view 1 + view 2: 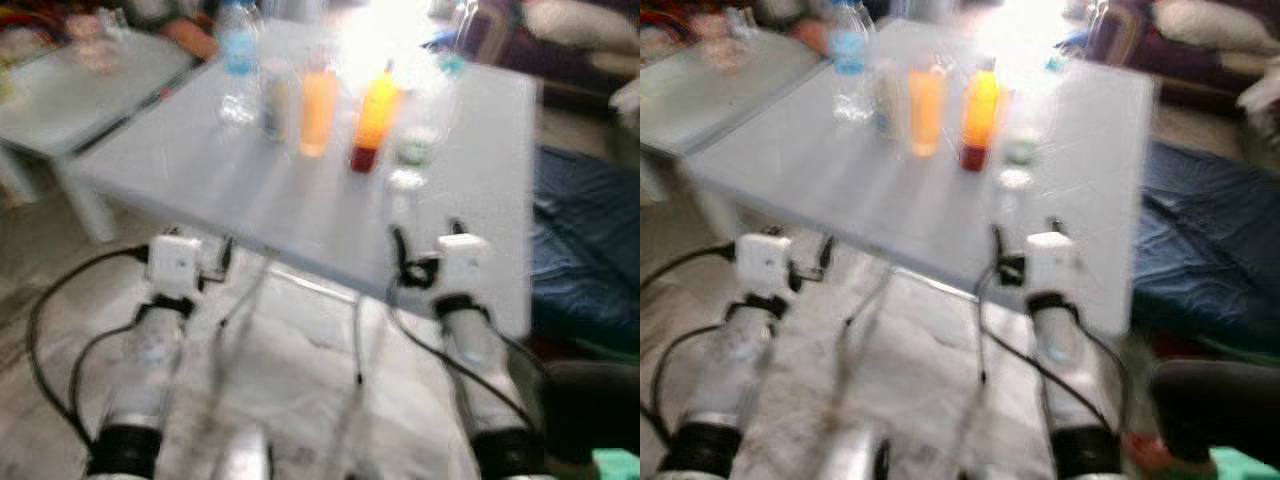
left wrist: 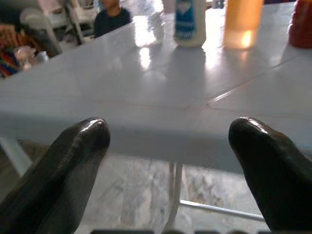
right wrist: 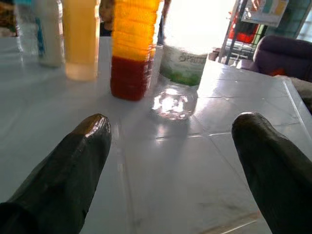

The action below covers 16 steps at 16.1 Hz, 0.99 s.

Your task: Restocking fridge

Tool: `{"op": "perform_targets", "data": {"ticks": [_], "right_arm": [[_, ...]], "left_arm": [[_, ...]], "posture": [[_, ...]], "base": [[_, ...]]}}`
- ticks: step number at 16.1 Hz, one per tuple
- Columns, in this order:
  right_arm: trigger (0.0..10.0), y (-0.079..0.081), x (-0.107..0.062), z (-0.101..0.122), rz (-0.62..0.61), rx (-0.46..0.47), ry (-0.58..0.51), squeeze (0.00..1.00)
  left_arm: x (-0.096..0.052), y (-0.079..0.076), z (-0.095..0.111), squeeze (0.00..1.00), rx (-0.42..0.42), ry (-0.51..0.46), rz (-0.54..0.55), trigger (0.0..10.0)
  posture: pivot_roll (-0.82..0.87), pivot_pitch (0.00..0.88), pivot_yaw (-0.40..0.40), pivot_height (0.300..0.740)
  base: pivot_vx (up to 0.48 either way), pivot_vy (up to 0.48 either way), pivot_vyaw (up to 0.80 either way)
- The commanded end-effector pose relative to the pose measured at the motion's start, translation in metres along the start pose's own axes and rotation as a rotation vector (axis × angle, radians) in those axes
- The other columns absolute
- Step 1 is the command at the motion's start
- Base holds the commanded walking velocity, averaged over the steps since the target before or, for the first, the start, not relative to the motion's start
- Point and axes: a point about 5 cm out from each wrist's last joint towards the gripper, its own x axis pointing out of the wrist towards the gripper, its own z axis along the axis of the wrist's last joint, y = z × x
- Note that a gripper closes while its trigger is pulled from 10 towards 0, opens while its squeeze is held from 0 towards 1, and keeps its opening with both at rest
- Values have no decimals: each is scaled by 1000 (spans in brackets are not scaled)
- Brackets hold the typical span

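Surface: a pale grey top in front of me, its near edge just ahead of both my arms; head views are blurred.
Bottles: a row stands well back on the surface, toward the far side. From my left: a clear water bottle with a blue label, a pale bottle, an orange juice bottle, a yellow bottle with a red base, and a clear bottle with a green label.
Left tool: fingers spread wide, holding nothing, at the near edge, a little above the level of the top.
Right tool: fingers spread wide, empty, already over the surface and aimed at the clear bottle with the green label, still apart from it.
Step, as I judge it: closing in for a first pick; nothing has been restocked.
Doing it well: I would take an end bottle or the clear one nearest my right tool, come in low and straight, centre the body between the fingers, and avoid knocking a neighbour, since they stand close together.
Left arm: I should keep it above the rim while reaching.
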Motion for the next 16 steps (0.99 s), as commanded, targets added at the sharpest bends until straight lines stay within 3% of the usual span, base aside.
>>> {"op": "perform_targets", "data": {"ticks": [1, 8, 11, 13, 16], "right_arm": [[10000, -11, -4, -3, -24, -17, 14, 0], [10000, -5, 0, 10, 60, -40, -38, 0], [10000, 1, 1, 19, 104, -48, -81, 0], [10000, -1, -2, 21, 93, -45, -86, 0], [10000, -9, -13, 15, 55, -36, -58, 0]], "left_arm": [[0, -6, 2, 0, -3, -6, -18, 10000], [-4, 8, 5, 0, 32, -19, 49, 10000], [-7, 8, 4, 0, 35, -22, 45, 10000], [-7, 6, 7, 0, 29, -31, 41, 10000], [-10, 9, 6, 0, 29, -24, 36, 10000]], "posture": [[47, 112, -53, 740], [58, 134, -59, 740], [65, 133, -62, 740], [66, 131, -59, 740], [64, 125, -54, 740]], "base": [[0, 0, 0], [0, 0, 0], [0, 0, 685], [0, 0, 747], [277, 220, 0]]}}
